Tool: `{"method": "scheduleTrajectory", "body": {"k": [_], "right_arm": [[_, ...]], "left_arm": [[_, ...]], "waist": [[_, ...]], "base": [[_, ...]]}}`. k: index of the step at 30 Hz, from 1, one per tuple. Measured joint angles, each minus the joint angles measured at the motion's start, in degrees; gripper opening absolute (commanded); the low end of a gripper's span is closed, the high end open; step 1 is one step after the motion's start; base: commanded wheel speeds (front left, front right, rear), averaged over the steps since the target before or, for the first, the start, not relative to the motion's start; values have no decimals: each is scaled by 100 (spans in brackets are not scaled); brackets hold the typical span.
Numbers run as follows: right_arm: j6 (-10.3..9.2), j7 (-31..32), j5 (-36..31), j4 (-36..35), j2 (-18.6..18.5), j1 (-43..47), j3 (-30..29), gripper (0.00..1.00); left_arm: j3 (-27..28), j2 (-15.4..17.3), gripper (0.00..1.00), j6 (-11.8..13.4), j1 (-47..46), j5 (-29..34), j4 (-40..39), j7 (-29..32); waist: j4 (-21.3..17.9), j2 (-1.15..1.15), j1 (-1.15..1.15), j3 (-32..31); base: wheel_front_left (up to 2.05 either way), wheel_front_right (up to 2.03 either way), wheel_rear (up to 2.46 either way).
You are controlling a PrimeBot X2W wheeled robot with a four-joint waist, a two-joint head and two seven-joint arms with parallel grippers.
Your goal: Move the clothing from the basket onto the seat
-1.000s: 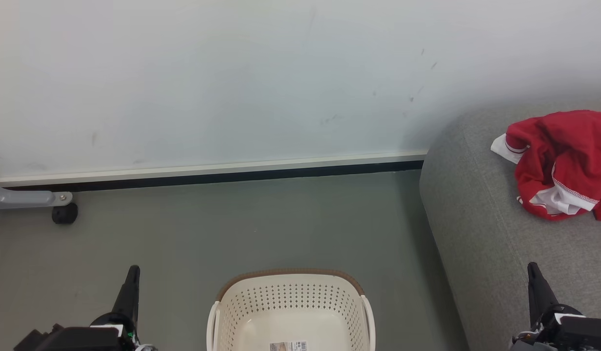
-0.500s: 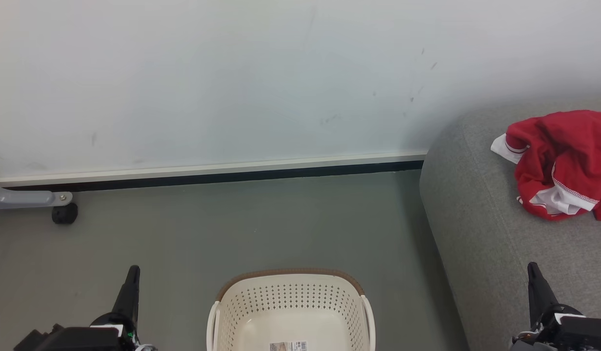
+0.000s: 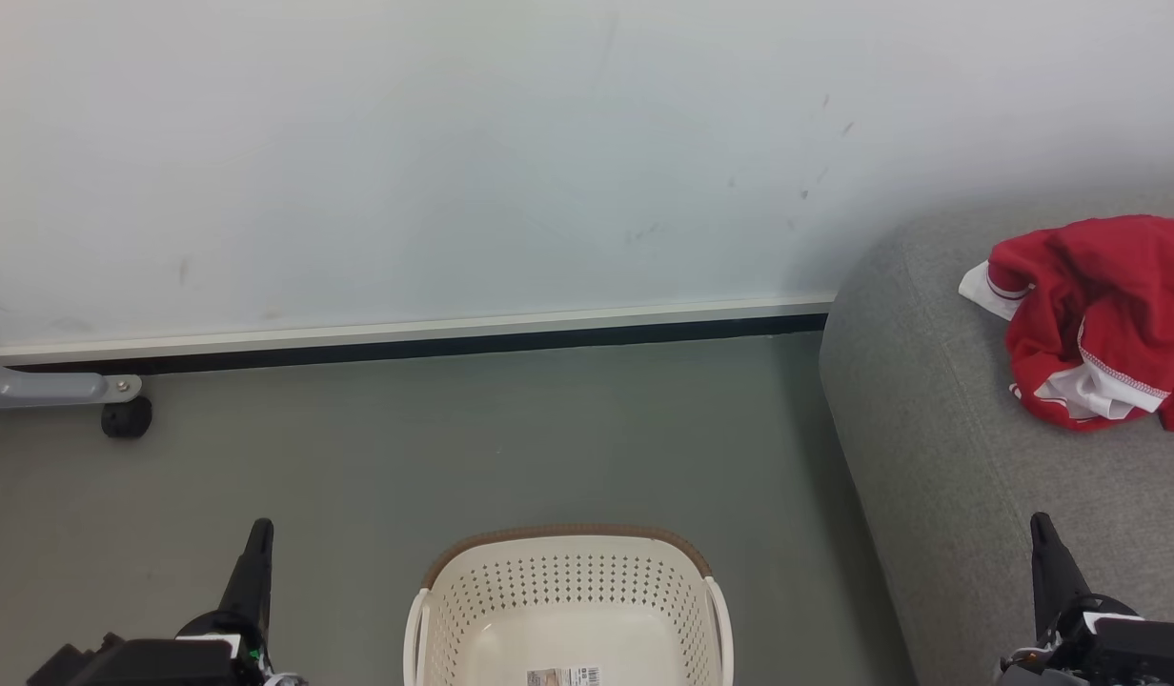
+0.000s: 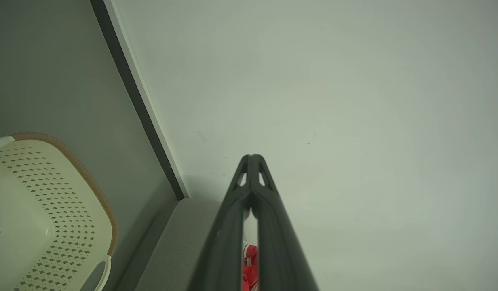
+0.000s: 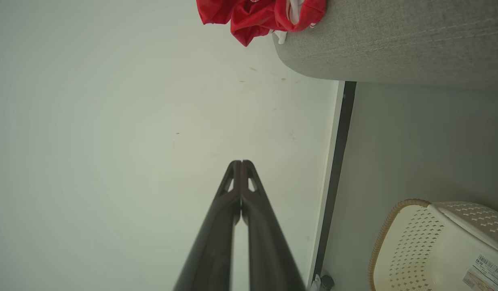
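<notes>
The red clothing [image 3: 1102, 314] with white trim lies crumpled on the grey seat [image 3: 940, 448] at the right, also seen in the right wrist view as clothing [image 5: 261, 14] on the seat [image 5: 394, 40]. The cream basket [image 3: 568, 581] with its brown rim stands on the floor at the bottom centre, and its visible inside holds only a label. My left gripper [image 3: 260, 527] points up at the lower left, shut and holding nothing. Over the seat's near edge, my right gripper [image 3: 1040, 522] is shut and holding nothing. The wrist views show each pair of fingertips [image 4: 252, 158] [image 5: 241, 163] pressed together.
A pale wall with a white and black skirting [image 3: 406, 338] closes the far side. A grey metal leg with a black caster [image 3: 125, 416] stands at the far left. Grey floor [image 3: 501, 438] lies between the basket and the wall.
</notes>
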Motion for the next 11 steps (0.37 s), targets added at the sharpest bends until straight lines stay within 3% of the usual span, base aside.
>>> {"method": "scheduleTrajectory", "body": {"k": [11], "right_arm": [[0,0,0,0,0,0,0,0]], "left_arm": [[0,0,0,1,0,0,-1,0]], "waist": [[0,0,0,0]], "base": [[0,0,0]]}}
